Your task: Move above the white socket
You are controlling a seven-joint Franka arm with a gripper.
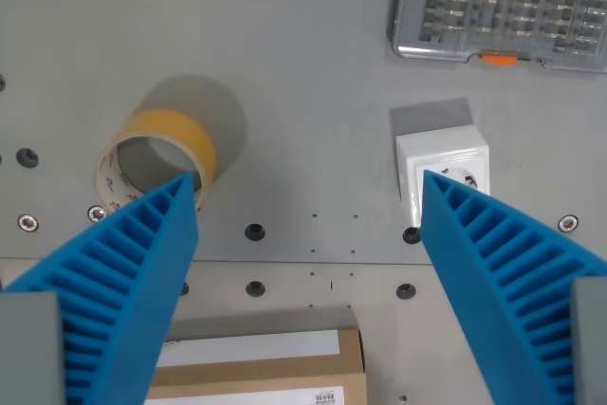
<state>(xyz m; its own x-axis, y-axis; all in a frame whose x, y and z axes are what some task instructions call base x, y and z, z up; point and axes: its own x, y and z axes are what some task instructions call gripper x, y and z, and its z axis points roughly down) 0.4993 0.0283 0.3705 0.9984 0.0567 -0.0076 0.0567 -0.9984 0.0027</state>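
Observation:
The white socket (443,164) is a small square box on the grey table, right of centre in the wrist view. My gripper (308,192) is open, its two blue ribbed fingers spread wide with nothing between them. The right fingertip (438,189) overlaps the socket's lower front face, hiding part of it. The left fingertip (180,189) overlaps a roll of tape. The socket lies to the right of the midpoint between the fingers.
A yellow-brown tape roll (156,158) stands left of centre. A clear plastic bit case (503,7) with an orange latch lies at the top right. A cardboard box (261,367) with a white label sits at the bottom. Screw holes dot the table (303,73).

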